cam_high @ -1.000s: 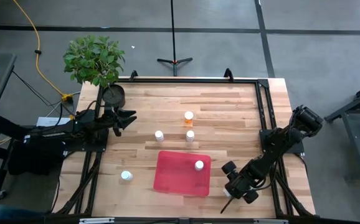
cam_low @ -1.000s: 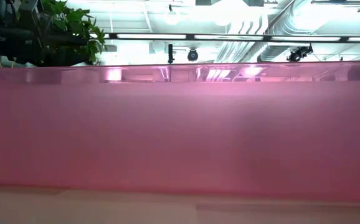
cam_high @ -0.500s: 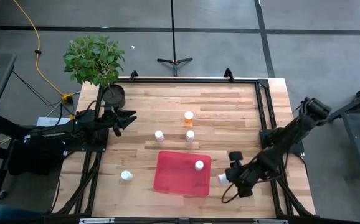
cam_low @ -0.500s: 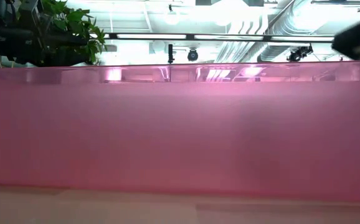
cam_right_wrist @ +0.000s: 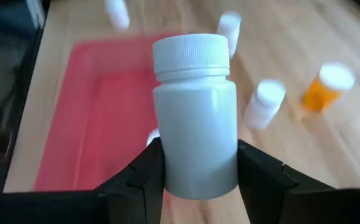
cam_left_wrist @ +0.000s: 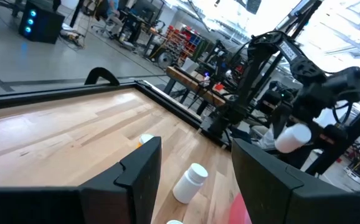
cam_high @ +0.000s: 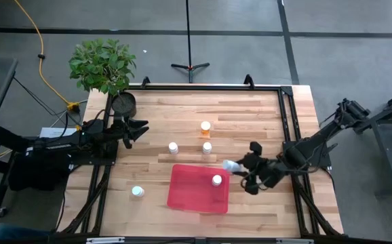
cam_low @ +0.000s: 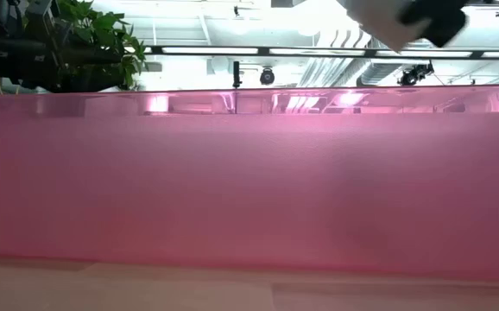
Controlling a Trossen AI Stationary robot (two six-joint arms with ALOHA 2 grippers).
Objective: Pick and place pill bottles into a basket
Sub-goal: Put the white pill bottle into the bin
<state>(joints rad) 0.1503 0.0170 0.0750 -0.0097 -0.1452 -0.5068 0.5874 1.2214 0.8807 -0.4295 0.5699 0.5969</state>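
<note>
My right gripper (cam_high: 245,169) is shut on a white pill bottle (cam_high: 232,165) in the air by the far right corner of the red basket (cam_high: 196,193). One white bottle (cam_high: 217,180) stands inside the basket. Two white bottles (cam_high: 173,147) (cam_high: 207,148) and an amber one (cam_high: 205,127) stand on the wood beyond the basket. Another white one (cam_high: 138,192) stands to its left. My left gripper (cam_high: 139,129) waits open at the table's left edge, holding nothing. My right gripper pinches the bottle's lower body (cam_right_wrist: 195,171) between its two fingers (cam_right_wrist: 147,171), one on each side. The fingers come from the table's right, slanting down. The bottle sticks out ahead of them with its cap end (cam_right_wrist: 191,53) leading, lifted clear of table and basket.
A black round pot (cam_high: 123,104) with a green plant (cam_high: 103,63) stands at the far left corner, close to my left gripper. The basket's near wall (cam_low: 249,190) fills the low view. Bare wood lies right of the basket.
My right gripper has risen from the table's near right part and gone toward the far edge and the basket, rolling its wrist as it went. The white bottle has come up with it, clear of the wood, and now points its cap toward the basket.
</note>
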